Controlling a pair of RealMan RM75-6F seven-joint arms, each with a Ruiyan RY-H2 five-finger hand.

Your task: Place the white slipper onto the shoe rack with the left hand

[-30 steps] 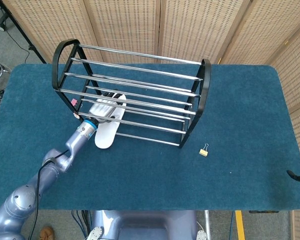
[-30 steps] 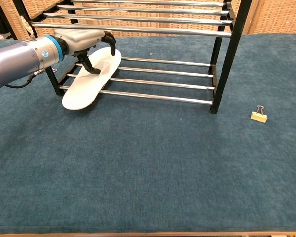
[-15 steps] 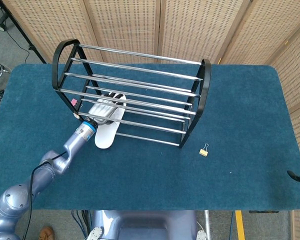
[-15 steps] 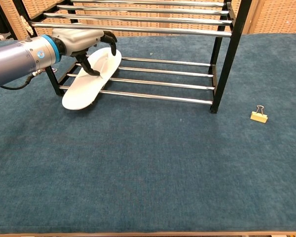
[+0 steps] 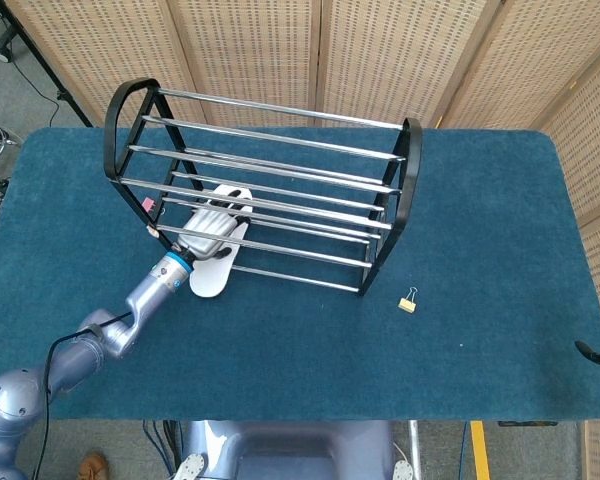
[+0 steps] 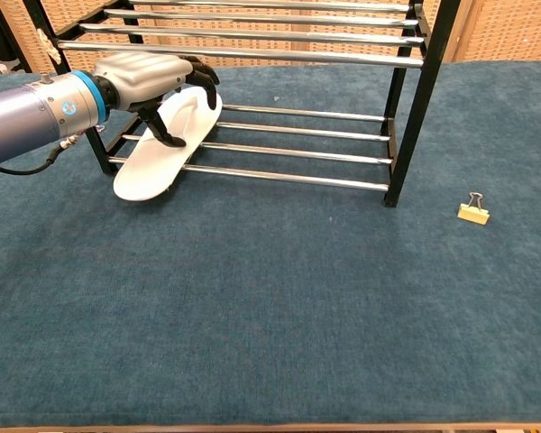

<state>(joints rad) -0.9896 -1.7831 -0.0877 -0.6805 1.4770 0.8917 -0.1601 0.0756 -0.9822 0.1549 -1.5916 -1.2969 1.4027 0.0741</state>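
Observation:
The white slipper lies slanted across the lowest rails of the black shoe rack. Its toe is inside the rack and its heel sticks out over the front rail above the table. My left hand arches over the slipper's front half, thumb on its near edge and fingers curled over the far edge, not holding it. Only dark fingertips of my right hand show at the right edge of the head view; whether it is open cannot be told.
A small binder clip lies on the blue cloth to the right of the rack. The rack's upper chrome rails run just above my left hand. The table's front edge is close by.
My left hand has shifted slightly right over the slipper. The slipper has stayed in the same spot on the lower rails.

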